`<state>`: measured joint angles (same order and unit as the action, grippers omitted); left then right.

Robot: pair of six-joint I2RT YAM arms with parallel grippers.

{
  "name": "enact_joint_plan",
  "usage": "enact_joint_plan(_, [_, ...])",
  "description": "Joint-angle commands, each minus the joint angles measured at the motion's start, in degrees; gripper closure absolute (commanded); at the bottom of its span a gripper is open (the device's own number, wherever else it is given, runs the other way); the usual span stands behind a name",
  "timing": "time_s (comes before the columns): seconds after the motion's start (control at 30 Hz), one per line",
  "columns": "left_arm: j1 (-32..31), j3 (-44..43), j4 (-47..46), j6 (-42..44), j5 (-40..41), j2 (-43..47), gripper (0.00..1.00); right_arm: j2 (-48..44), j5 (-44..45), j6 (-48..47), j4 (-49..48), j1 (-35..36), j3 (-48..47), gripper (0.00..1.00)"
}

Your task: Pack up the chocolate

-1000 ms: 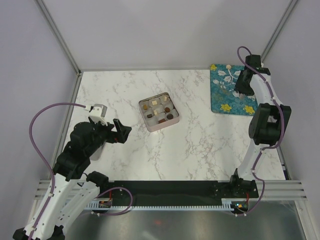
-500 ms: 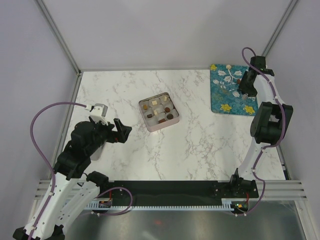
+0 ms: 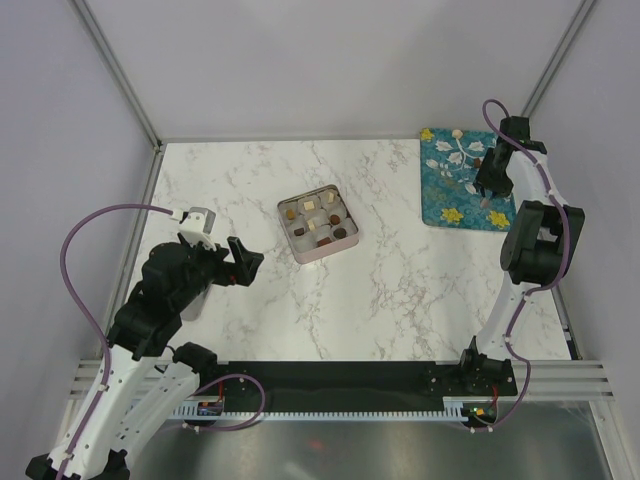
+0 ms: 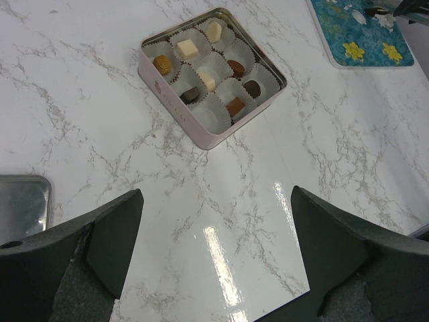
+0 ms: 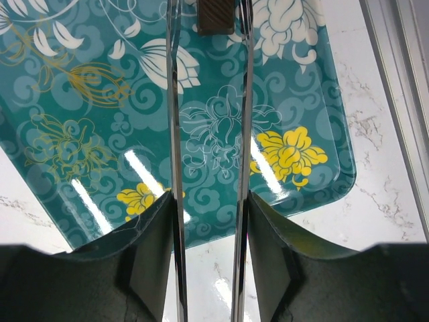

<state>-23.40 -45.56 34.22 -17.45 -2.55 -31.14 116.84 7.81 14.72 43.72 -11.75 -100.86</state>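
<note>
A pink square tin [image 3: 318, 226] sits mid-table, with several chocolate pieces [image 4: 206, 82] in white paper cups. One of its cups holds nothing. My right gripper [image 5: 209, 201] hangs over the teal flowered tray [image 5: 80, 154], shut on the metal tongs [image 5: 175, 134]. The two blades run forward between its fingers. A square dark brown chocolate [image 5: 216, 17] sits between the tong tips at the top edge of the right wrist view. My left gripper [image 4: 216, 201] hovers open over bare marble, near side of the tin [image 4: 175, 100], nothing between its fingers.
The tray [image 3: 455, 185] lies at the table's far right corner, close to the frame post; a small pale piece [image 3: 458, 131] rests at its far edge. A flat silver metal piece [image 4: 23, 204] lies on the table left of my left gripper.
The right wrist has shifted a little lower over the tray. The left arm has not moved.
</note>
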Motion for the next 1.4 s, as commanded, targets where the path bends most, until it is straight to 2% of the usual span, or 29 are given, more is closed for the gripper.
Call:
enact_joint_plan(0.0, [-0.16,-0.23,-0.64,1.28,0.61,0.2,0.0,0.32,-1.13,-0.92,-0.75,-0.38,-0.57,0.49])
enact_joint_plan(0.33, [-0.16,-0.23,-0.64,1.19,0.44,0.46,0.0,-2.66,-4.29,-1.1,1.45,0.23,0.4,0.59])
enact_joint_plan(0.9, [-0.16,-0.23,-0.73,1.19,-0.09,1.16,0.0,-11.98,-6.58,-3.29,7.78,11.48,1.37,0.62])
enact_joint_plan(1.1, [-0.16,-0.23,-0.64,1.11,0.44,1.08,0.0,-16.81,-8.34,-2.33,8.48,21.14,0.49,0.62])
enact_joint_plan(1.37, [-0.16,-0.32,-0.64,0.93,1.58,1.34,0.0,-20.33,-8.17,1.18,7.52,38.8,2.59,0.62])
